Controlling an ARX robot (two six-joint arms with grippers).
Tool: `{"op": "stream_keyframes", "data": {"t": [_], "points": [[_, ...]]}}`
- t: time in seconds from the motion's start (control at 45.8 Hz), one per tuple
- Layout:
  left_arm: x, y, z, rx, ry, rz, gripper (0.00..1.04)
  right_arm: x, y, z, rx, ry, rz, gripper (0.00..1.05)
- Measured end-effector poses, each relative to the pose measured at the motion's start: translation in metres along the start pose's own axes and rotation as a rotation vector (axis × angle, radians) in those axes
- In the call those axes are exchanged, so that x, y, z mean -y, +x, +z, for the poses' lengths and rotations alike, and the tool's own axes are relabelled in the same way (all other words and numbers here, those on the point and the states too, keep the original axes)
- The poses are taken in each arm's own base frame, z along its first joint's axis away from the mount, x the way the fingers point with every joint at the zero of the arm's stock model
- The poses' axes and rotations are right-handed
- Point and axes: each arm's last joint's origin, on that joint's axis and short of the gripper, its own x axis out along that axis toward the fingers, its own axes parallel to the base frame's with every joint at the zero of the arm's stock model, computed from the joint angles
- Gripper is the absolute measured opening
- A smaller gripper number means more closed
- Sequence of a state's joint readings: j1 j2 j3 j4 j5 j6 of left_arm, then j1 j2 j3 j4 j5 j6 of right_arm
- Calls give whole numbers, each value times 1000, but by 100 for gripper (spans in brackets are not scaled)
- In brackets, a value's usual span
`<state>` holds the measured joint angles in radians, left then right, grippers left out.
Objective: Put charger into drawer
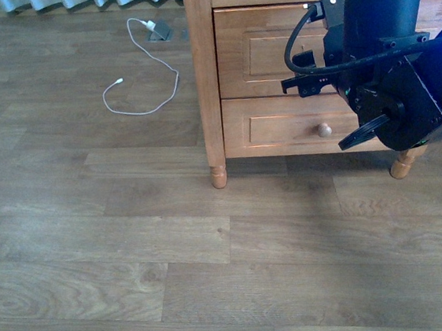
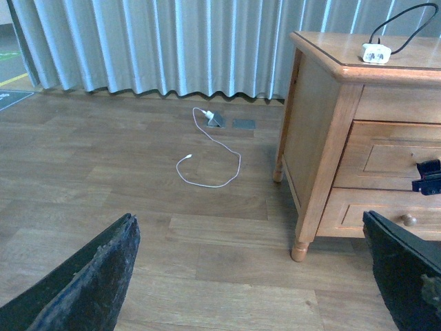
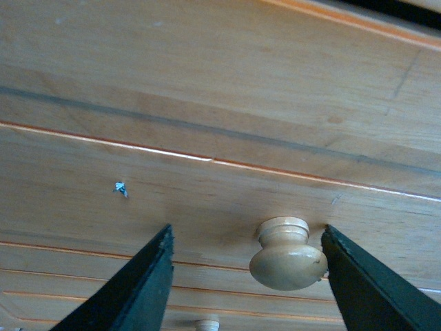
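Stage: early, by the look of it. Drawer (image 2: 386,155) shut; right gripper (image 3: 248,233) spread wide, flanking its knob (image 3: 288,254), not yet clamped; left gripper (image 2: 248,221) spread, empty. Charger (image 2: 376,52) atop the cabinet (image 2: 324,124), untouched; opening, pickup and placing all outstanding.

The charger (image 2: 376,52) sits on the cabinet (image 2: 317,131) top, above the drawer (image 2: 391,156). A loose cable (image 2: 210,162) lies on the floor (image 2: 103,172), left of the cabinet. The drawer's knob (image 3: 288,253) sits between the right gripper (image 3: 246,238) fingers, seemingly not touching.

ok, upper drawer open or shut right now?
Shut. The drawer front sits flush with the cabinet frame. The right gripper is open, straddling the knob, not closed on it.
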<state>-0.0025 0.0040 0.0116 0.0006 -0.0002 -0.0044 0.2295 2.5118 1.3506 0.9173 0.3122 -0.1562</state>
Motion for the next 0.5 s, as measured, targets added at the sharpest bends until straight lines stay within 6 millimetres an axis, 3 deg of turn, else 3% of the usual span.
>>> {"op": "stream_keyframes", "data": {"t": [0.284,0.502], "points": [[0,0,0,0,0,0,99,5,2,-1,-4,-15,-11,26],[0,0,0,0,0,0,99,7,-2,-1,-9,2,11,24]]}}
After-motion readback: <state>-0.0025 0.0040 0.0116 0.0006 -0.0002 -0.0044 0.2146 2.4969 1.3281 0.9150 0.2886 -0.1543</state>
